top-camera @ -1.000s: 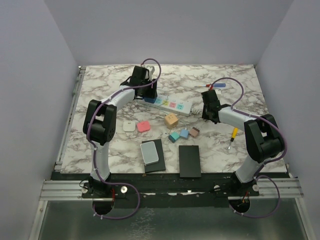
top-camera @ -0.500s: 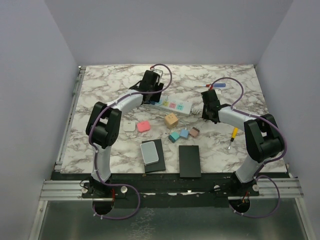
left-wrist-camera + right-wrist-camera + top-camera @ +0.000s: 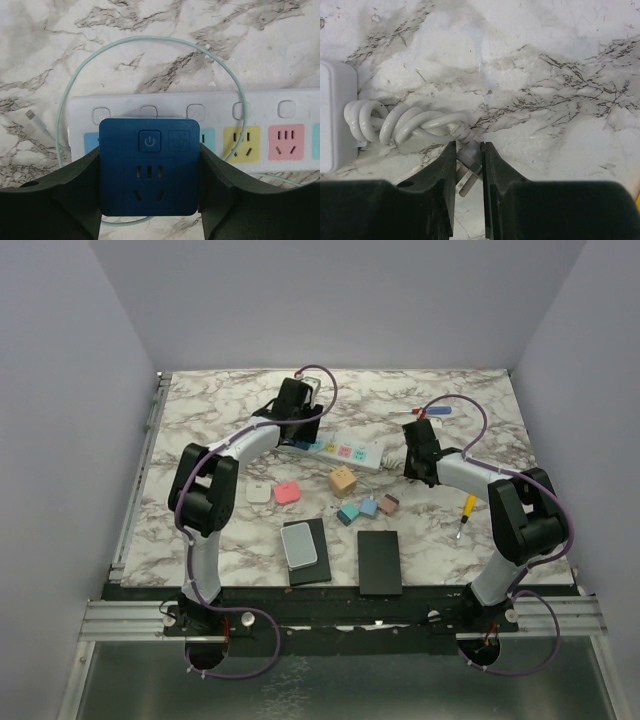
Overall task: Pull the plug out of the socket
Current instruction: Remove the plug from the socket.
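Left fingers (image 3: 60,200) clamp a square dark-blue plug (image 3: 149,172) overlapping the white pastel-faced socket (image 3: 280,107).

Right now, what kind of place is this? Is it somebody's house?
Probably a robot lab bench, not a house: two arms bolted to a metal rail, plain walls boxing in the table, and practice things like a socket and small blocks.

Marble surface (image 3: 200,420). Centre: tan cube (image 3: 342,480), pink block (image 3: 287,493), white block (image 3: 258,493); teal cube (image 3: 348,513), blue cube (image 3: 368,507) and brown cube (image 3: 389,503) clustered. Lower centre: grey slab (image 3: 299,544) on black pad (image 3: 314,570), black rectangle (image 3: 379,562) beside. Right: yellow screwdriver (image 3: 466,514).
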Tool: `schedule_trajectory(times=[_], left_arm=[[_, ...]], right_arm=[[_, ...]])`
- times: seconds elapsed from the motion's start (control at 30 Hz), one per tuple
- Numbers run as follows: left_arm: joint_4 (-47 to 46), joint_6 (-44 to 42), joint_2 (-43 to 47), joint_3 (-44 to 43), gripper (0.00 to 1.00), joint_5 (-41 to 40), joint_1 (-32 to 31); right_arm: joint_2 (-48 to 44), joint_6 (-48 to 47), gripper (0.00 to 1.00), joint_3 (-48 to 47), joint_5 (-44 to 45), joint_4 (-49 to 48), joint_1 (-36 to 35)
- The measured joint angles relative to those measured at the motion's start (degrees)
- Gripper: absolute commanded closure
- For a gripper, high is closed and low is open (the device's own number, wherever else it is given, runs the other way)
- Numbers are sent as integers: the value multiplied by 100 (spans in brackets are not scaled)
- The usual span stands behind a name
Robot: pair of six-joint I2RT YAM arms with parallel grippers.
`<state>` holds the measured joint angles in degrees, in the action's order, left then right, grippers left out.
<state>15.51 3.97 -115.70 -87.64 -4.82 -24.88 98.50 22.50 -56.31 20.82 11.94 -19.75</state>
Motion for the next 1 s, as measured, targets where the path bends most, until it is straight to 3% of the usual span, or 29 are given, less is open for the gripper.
schedule_trajectory(times=[0.27, 1.0], left_arm=[[232, 258, -81, -195, 100, 852, 356], [490, 350, -229, -459, 100, 1342, 590]], right_arm=[[0, 0, 95, 0, -15, -2, 13], [13, 0, 96, -26, -76, 0, 35]])
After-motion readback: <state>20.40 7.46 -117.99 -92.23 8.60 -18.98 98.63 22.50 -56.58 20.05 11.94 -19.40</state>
